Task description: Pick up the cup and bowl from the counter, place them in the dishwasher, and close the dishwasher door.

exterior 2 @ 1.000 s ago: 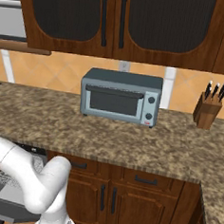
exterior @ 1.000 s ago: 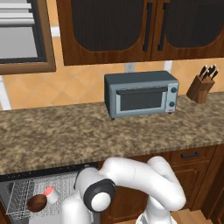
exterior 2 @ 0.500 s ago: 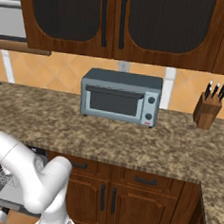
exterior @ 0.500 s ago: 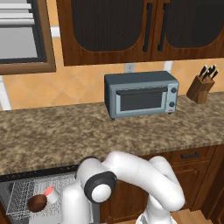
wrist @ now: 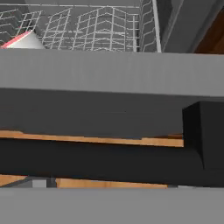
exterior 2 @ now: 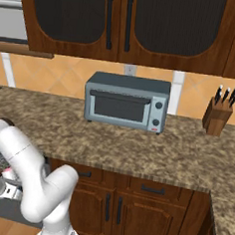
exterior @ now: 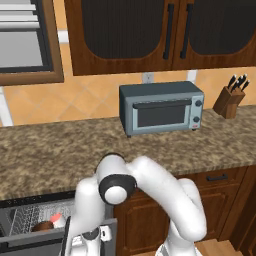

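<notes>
Hangs the gripper (exterior: 92, 240) low in front of the dishwasher (exterior: 30, 202), below the counter (exterior: 60, 150) edge, with the white arm folded down over it from above and to its right. Keeps the jaws spread wide, with nothing seen pinched between them; cannot tell from these views whether either finger touches anything. Faces the door (wrist: 109, 70) squarely and very close in the hand view: flat grey panel straight ahead, its upper edge just above the hand's line of sight. Finds the handle (wrist: 100, 159), a dark horizontal bar, right before the hand and slightly below its centre, with the bar's blocky end mount off to the hand's right and thin strips of orange floor showing above and below the bar. Sees the door ajar, leaning out from the dishwasher, so the white wire rack (wrist: 87, 26) shows beyond and above the panel's edge. Places the cup (wrist: 24, 41) in that rack, beyond the door and up to the hand's left, lying tilted with its pinkish rim showing. Places the bowl (exterior: 44, 226) in the same rack, just beside the cup, a little farther to the hand's left in the left base view. Leaves a grey toaster oven (exterior: 161, 107) and a knife block (exterior: 230, 100) on the counter, high above and well to the hand's right, under dark wooden cabinets (exterior: 150, 35).
</notes>
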### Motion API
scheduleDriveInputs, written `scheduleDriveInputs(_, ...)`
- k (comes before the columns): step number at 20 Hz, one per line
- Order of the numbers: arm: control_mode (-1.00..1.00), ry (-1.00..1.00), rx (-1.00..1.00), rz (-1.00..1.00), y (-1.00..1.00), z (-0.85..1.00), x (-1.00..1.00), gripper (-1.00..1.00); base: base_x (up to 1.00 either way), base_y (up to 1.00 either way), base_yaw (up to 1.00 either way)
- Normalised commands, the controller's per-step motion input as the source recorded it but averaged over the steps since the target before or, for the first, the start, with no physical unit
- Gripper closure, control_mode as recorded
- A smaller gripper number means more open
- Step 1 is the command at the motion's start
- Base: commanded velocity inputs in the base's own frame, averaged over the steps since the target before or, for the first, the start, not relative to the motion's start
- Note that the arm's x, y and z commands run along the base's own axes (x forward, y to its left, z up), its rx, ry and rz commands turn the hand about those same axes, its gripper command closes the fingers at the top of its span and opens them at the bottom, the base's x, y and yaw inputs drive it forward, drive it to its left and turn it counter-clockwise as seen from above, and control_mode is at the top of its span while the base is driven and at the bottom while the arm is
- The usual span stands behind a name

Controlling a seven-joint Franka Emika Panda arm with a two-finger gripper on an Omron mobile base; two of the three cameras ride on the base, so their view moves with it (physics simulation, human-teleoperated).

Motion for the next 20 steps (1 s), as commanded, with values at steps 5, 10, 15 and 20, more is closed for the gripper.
scheduleDriveInputs(5,-1.00,-1.00,0.00,-0.01,0.30,-0.25,1.00,-1.00,0.00,0.00,0.00)
scheduleDriveInputs(10,-1.00,-0.90,0.00,0.00,0.65,-0.60,1.00,-1.00,0.00,0.00,0.00)
scheduleDriveInputs(15,-1.00,-0.84,-0.01,0.00,0.84,-0.76,1.00,-1.00,0.00,0.00,0.00)
scheduleDriveInputs(20,-1.00,-0.99,-0.05,0.00,0.61,-0.35,1.00,-1.00,0.00,0.00,0.00)
